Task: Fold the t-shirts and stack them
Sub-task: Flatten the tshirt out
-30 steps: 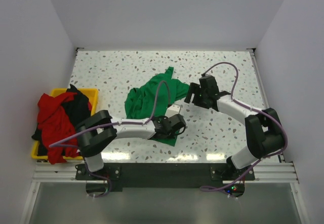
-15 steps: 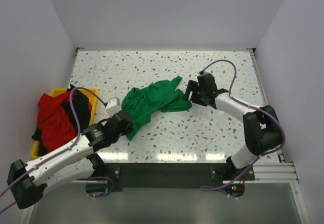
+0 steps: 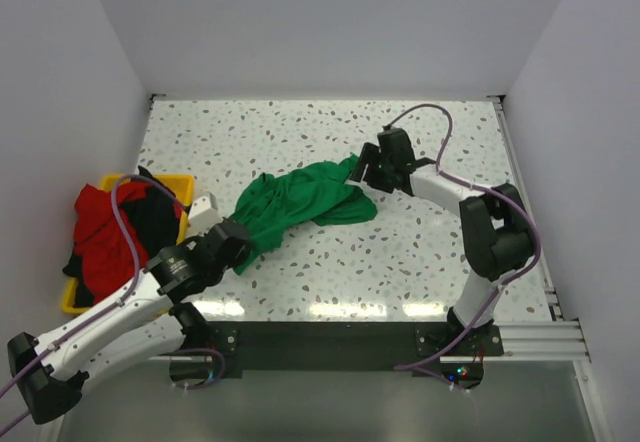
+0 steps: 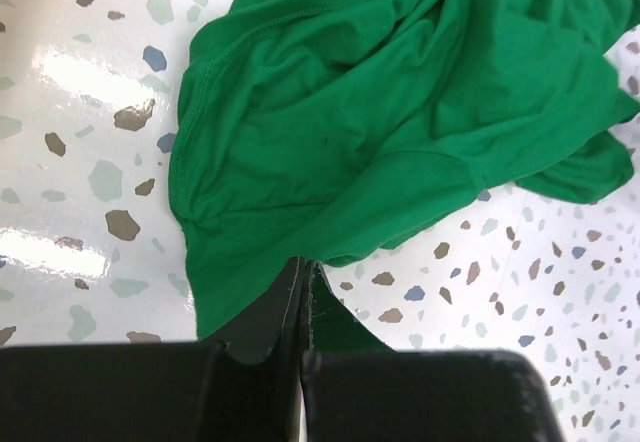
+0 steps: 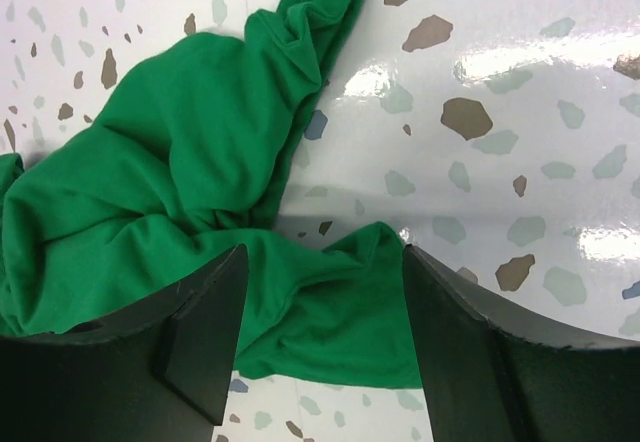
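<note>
The green shirt (image 3: 300,200) lies crumpled across the middle of the desk (image 3: 440,252), drawn into a band that runs from lower left to upper right in the top view. Its lower-left end is in the left claw (image 3: 238,246) and its upper-right end reaches the right claw (image 3: 362,170).

In the left wrist view the green shirt (image 4: 380,112) fills the upper half of the frame in heavy folds, with a stitched hem curving down its left side. The left claw (image 4: 302,282) is pressed together at the bottom centre, and a fold of the green cloth is pinched between its fingers (image 4: 260,327).

In the right wrist view the green shirt (image 5: 150,192) spreads over the left and centre, with a narrow twisted strip running up to the top edge. The right claw (image 5: 322,262) stands wide apart, its fingers (image 5: 200,342) on either side of a flat flap of the cloth, which lies on the desk between them.

At the left edge of the top view a red shirt (image 3: 100,237) and a black shirt (image 3: 157,212) are heaped together in a yellow bin (image 3: 183,184), spilling over its rim, well apart from the green one.
</note>
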{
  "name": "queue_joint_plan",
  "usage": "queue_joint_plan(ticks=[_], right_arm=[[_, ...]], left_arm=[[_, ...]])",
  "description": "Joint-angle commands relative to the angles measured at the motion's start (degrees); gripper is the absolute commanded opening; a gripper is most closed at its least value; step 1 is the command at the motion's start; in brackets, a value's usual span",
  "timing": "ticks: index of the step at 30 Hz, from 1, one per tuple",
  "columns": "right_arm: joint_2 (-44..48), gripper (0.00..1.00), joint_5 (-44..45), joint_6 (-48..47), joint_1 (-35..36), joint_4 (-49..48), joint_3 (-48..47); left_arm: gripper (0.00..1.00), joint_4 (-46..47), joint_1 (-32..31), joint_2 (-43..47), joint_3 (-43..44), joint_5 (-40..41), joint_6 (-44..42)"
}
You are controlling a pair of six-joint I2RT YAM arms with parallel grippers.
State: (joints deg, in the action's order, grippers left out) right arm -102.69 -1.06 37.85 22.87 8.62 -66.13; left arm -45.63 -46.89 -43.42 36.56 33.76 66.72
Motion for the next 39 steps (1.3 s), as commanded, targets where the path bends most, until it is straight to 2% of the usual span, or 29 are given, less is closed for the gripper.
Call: queue_joint_plan(ticks=[1,10,17,27,30,31,34,37,39], right_arm=[[2.1,0.66,-0.1,2.0,0.1,-2.9,2.1],[11.7,0.66,6.0,5.0,0.2,-2.6,13.4],[10.8,0.62,4.3,5.7,0.1,-6.8,17.1],[5.9,0.36,1.2,6.5,0.1,-9.8,14.6],[5.9,0.24,1.8,6.1,0.1,-8.8,14.0],[6.3,0.15,1.9,6.2,0.0,-8.8,14.0],[8.5,0.00,5.6,4.3,-0.1,-3.5,11.8],[11.6,0.00,10.9,1.6,-0.6,2.4,7.4],[13.5,0.00,13.5,0.2,-1.9,6.7,3.5]], left_arm=[[0.00,-3.9,0.4,1.9,4.0,4.9,1.8],[0.00,-5.6,0.3,3.1,7.0,7.3,1.0],[0.00,-4.7,0.3,2.4,7.7,7.4,-0.3],[0.00,-4.0,0.4,1.3,9.4,8.0,-1.8],[0.00,-3.9,0.4,0.3,11.6,9.5,-3.2],[0.00,-3.9,0.4,-0.1,12.2,9.9,-3.6],[0.00,-2.7,0.5,-1.2,15.5,12.2,-6.0],[0.00,0.9,1.5,-3.2,20.0,15.1,-11.5],[0.00,3.6,3.2,-6.1,24.9,16.6,-18.4]])
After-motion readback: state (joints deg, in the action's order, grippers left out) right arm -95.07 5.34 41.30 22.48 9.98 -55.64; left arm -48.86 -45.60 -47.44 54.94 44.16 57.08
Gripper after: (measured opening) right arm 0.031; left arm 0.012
